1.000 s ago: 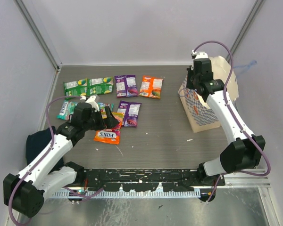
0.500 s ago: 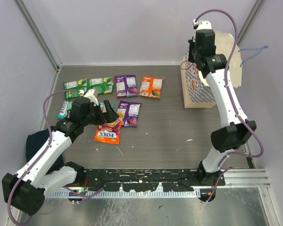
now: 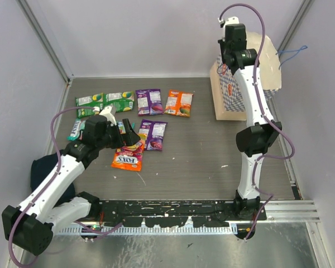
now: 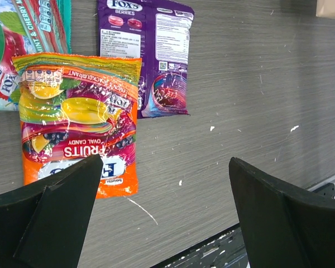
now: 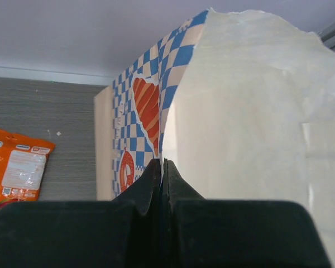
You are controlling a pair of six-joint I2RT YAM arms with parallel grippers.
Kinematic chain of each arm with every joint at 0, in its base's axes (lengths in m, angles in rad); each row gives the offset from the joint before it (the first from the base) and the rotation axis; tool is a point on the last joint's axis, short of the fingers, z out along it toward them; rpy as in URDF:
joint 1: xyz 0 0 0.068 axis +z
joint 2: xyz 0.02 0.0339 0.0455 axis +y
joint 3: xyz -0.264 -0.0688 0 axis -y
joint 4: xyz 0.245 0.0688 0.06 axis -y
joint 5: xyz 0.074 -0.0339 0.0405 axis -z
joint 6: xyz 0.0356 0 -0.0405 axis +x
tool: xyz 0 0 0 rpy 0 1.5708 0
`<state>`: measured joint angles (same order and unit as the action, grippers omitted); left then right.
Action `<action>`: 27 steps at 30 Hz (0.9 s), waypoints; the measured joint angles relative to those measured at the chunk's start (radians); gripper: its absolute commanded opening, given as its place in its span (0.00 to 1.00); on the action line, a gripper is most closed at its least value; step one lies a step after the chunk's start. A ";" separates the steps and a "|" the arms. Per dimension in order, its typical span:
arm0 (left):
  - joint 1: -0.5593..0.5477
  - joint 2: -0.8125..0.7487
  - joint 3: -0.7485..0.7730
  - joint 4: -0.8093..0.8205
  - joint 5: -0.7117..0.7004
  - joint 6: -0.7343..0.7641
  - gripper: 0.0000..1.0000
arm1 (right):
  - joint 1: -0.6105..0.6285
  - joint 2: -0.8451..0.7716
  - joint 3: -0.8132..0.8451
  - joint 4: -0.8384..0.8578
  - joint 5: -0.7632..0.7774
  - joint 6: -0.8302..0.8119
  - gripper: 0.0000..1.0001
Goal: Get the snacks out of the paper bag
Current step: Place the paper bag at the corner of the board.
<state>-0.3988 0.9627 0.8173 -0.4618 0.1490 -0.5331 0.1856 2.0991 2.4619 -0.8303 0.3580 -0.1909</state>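
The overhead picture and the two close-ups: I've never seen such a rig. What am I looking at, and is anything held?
Two white robot arms are bolted at the near edge of a table. The overhead picture comes from a fixed camera above and behind them; each close-up comes from a camera on one arm's wrist, so the dark shapes at the bottom are that arm's own fingers. Several candy packets lie flat on the table, among them an orange packet and a purple packet; a dark cloth lies at the left. The left gripper is open, hovers by the orange packet and holds nothing. The right gripper is raised high and shut on the wall of the checkered paper bag.
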 measured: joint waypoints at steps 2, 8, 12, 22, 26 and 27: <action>0.000 0.003 0.000 -0.002 0.000 0.002 0.98 | -0.018 0.000 0.014 0.002 -0.013 -0.015 0.00; 0.000 0.015 0.001 -0.003 0.000 0.006 0.98 | -0.095 0.002 0.029 0.019 -0.070 -0.050 0.00; 0.000 0.024 0.013 -0.009 0.000 0.011 0.98 | -0.153 0.013 0.029 0.022 -0.139 -0.075 0.00; 0.000 0.075 0.069 -0.008 0.008 0.022 0.98 | -0.221 0.059 0.030 0.021 -0.203 -0.180 0.00; 0.000 0.101 0.077 -0.010 0.008 0.021 0.98 | -0.213 0.064 0.023 0.031 -0.158 -0.229 0.01; 0.000 0.108 0.080 -0.013 0.008 0.019 0.98 | -0.212 0.064 0.012 0.044 -0.141 -0.240 0.08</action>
<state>-0.3988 1.0702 0.8974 -0.4744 0.1566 -0.5144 -0.0261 2.1635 2.4741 -0.7864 0.2173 -0.4305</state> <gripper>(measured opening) 0.981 0.055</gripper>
